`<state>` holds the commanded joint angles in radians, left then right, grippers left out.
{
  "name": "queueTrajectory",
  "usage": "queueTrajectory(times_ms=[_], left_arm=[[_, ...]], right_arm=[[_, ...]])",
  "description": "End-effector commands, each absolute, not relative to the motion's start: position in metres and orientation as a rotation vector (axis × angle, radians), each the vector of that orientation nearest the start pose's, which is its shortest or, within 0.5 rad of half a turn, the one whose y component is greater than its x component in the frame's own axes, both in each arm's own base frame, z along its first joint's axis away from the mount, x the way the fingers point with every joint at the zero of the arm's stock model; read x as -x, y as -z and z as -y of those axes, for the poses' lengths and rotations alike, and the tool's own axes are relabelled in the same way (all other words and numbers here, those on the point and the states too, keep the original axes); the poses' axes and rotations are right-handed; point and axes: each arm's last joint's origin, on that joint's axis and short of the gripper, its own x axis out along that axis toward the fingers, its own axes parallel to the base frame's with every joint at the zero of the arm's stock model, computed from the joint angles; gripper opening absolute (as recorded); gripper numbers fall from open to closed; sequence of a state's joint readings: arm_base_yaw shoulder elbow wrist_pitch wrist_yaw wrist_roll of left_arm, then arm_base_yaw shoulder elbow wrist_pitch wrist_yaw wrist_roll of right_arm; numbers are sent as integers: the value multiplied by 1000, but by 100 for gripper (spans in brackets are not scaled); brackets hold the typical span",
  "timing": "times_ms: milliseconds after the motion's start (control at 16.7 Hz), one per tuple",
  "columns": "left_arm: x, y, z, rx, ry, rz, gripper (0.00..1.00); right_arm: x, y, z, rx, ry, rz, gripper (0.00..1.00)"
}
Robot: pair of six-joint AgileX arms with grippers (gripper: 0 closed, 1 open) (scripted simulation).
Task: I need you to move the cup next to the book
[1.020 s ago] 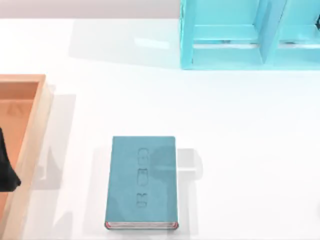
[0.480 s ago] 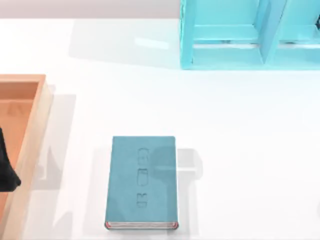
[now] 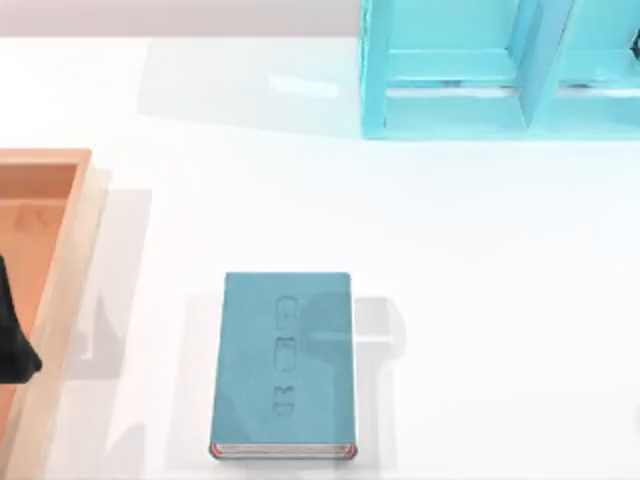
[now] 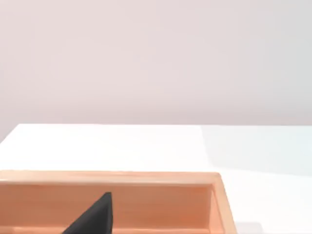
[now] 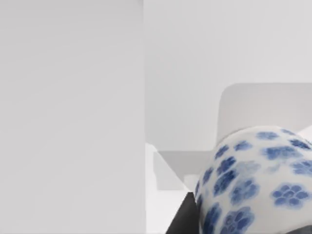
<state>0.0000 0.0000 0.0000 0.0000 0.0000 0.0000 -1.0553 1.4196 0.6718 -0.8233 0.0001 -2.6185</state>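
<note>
The cup (image 5: 253,180), white with blue flower marks, sits very close in the right wrist view. My right gripper is shut on it, with one dark finger (image 5: 183,220) pressed against its side. The book (image 3: 285,365), a teal-blue hardcover with embossed marks and reddish corners, lies flat near the table's front edge, left of centre. My left gripper (image 3: 12,340) is parked at the far left above the wooden tray; a dark part of it (image 4: 95,217) is seen over the tray's inside.
A wooden tray (image 3: 70,260) lies along the left edge of the table. A light-blue shelf unit (image 3: 450,70) stands at the back right. White tabletop (image 3: 500,320) spreads to the right of the book.
</note>
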Motion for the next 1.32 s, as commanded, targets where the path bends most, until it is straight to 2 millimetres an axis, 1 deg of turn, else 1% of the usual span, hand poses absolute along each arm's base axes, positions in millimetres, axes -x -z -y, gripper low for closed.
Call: queueTrajectory(times_ms=[540,720,900,1080,1320], left_arm=[[-106,-160,1,0,0,0,100],[-106,-160,1,0,0,0,100],[-106,-160,1,0,0,0,100],[-106,-160,1,0,0,0,100],[-106,-160,1,0,0,0,100]], right_arm=[[-102,-141,180,1207,-1198,-1214,0],[-103,-155,182,1217,-1199,-1212,0],[-101,-171,179,1180,-1229,-1201,0],[-102,-189,180,1202,-1201,-1213,0],[-102,-188,180,1199,-1203,-1213,0]])
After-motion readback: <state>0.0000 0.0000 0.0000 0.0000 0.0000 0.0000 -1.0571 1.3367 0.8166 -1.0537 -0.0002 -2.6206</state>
